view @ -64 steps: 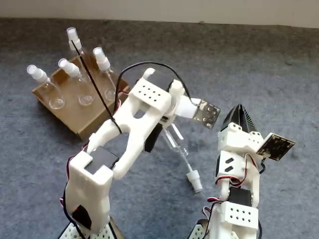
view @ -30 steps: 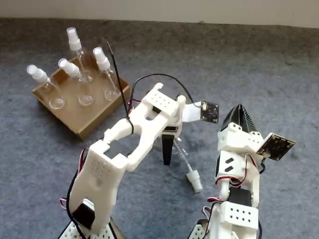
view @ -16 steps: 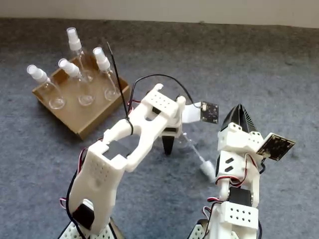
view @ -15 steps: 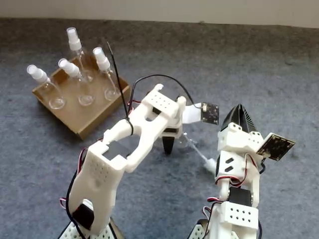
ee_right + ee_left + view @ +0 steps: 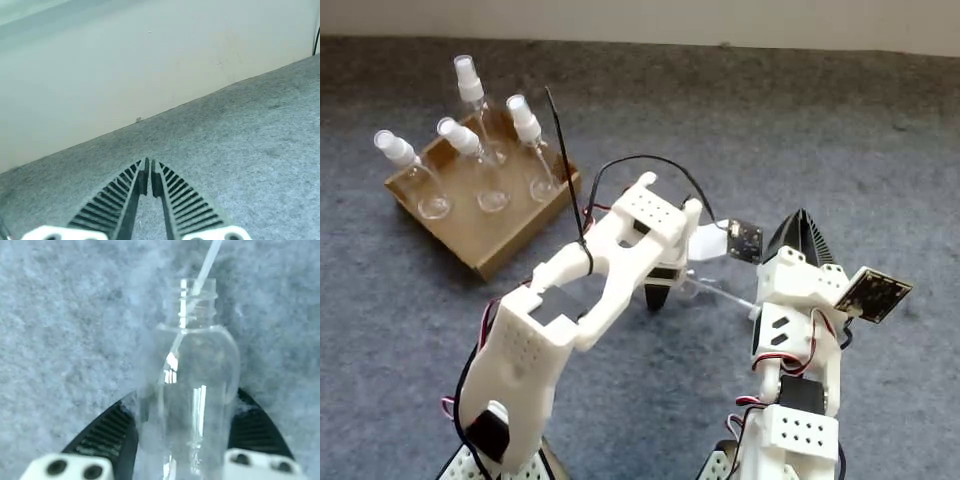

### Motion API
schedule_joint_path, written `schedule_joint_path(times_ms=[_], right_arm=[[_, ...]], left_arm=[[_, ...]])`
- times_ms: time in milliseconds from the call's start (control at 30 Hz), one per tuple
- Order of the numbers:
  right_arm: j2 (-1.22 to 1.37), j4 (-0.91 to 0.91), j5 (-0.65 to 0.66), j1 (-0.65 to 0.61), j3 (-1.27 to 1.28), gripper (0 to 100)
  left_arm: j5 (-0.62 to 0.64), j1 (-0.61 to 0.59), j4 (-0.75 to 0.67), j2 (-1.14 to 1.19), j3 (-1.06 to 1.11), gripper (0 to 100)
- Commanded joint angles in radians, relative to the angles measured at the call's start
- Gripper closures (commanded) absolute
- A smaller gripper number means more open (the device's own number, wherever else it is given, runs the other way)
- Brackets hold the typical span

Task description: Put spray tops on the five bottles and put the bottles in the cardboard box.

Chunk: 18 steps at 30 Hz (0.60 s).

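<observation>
Bottle (image 5: pixel 192 390) sits clamped between the left gripper's (image 5: pixel 182 410) fingers, neck pointing toward the right arm, with the spray top's dip tube (image 5: pixel 207 260) only partly in. Right gripper (image 5: pixel 148 175), fingers together, is nearer that top. Cardboard box (image 5: pixel 525 235) holding 4 bottles (image 5: pixel 485 170) lies beyond the left arm.

Grey short-pile carpet (image 5: pixel 840 130) covers the work surface and runs to a pale wall (image 5: pixel 620 18) at the far edge. On it, far left: cardboard box (image 5: pixel 440 228), sitting flat.
</observation>
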Motion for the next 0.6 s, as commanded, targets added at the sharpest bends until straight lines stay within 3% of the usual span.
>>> schedule_joint_path(times_ms=[0, 300, 567], right_arm=[[-0.016, -0.005, 0.014, -0.007, 0.142, 98.7], [-0.016, -0.005, 0.014, -0.007, 0.142, 98.7], [-0.016, -0.005, 0.014, -0.007, 0.142, 98.7]], left_arm=[[0.121, -0.073, 0.034, -0.004, 0.010, 88], [0.196, -0.147, 0.038, -0.004, 0.076, 88], [0.161, -0.139, 0.035, -0.012, 0.084, 88]])
